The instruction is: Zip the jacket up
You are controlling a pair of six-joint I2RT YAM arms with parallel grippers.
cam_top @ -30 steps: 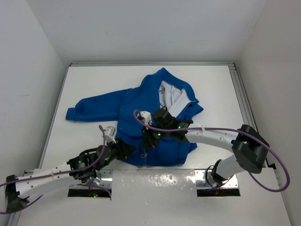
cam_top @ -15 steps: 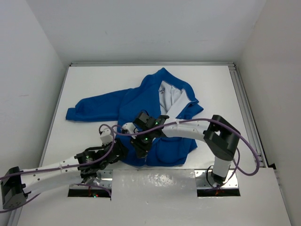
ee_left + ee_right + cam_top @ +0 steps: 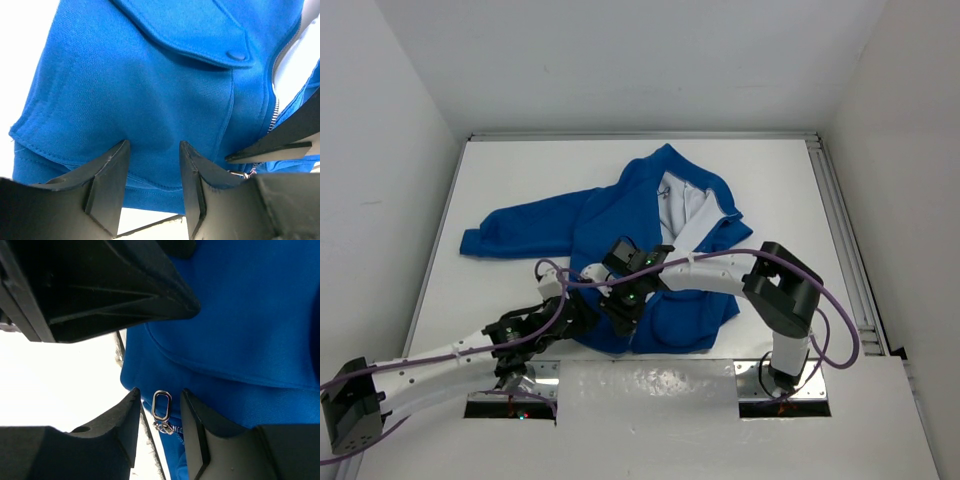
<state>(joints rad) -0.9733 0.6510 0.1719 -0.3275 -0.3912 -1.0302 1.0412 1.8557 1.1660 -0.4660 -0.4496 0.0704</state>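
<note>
The right hand, fingers apart, straddles the zip pull at lower centre, seemingly to pinch it, while the open left hand sits over the hem, likely bracing the jacket lying mid-frame.

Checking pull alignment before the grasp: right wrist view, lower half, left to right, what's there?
table → first finger → zipper pull → second finger → jacket. The pull sits in the open gap of the right gripper.
</note>
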